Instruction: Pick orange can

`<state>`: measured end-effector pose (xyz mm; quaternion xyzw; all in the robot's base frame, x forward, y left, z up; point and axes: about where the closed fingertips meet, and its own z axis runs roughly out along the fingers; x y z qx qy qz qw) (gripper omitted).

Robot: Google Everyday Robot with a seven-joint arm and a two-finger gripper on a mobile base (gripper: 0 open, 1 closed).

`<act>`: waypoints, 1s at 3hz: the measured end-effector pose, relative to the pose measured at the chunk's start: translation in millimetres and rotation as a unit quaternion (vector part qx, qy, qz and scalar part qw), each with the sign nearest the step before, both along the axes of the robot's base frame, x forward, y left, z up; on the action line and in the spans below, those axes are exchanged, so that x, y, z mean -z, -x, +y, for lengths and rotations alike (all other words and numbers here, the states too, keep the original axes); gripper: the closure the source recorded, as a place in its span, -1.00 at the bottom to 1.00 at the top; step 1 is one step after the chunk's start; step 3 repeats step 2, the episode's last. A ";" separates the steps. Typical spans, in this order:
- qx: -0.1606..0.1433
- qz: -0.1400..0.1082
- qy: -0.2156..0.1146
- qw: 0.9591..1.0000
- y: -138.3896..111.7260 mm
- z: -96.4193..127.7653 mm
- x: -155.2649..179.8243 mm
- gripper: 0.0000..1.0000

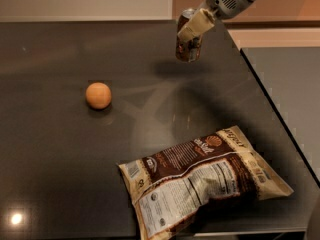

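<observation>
The orange can [188, 50] is a small dark brown-orange can with a silver top rim. It hangs in the air above the dark table, at the upper middle of the camera view, with its shadow on the table below it. My gripper [192, 30] is shut on the can, its pale fingers [196, 25] clamped over the can's upper half. The arm comes in from the upper right corner.
A round orange fruit [98, 95] lies on the dark table [60, 164] at the left. A brown and cream snack bag [205, 180] lies flat at the front right. The table's right edge runs diagonally down the right side.
</observation>
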<state>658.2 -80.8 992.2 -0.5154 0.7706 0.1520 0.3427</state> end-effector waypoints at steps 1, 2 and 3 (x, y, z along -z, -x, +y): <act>-0.015 -0.020 0.006 1.000 23.4 -1.7 -32.6 1.00; -0.016 -0.020 0.006 1.000 23.8 -1.6 -33.1 1.00; -0.016 -0.020 0.006 1.000 23.8 -1.6 -33.1 1.00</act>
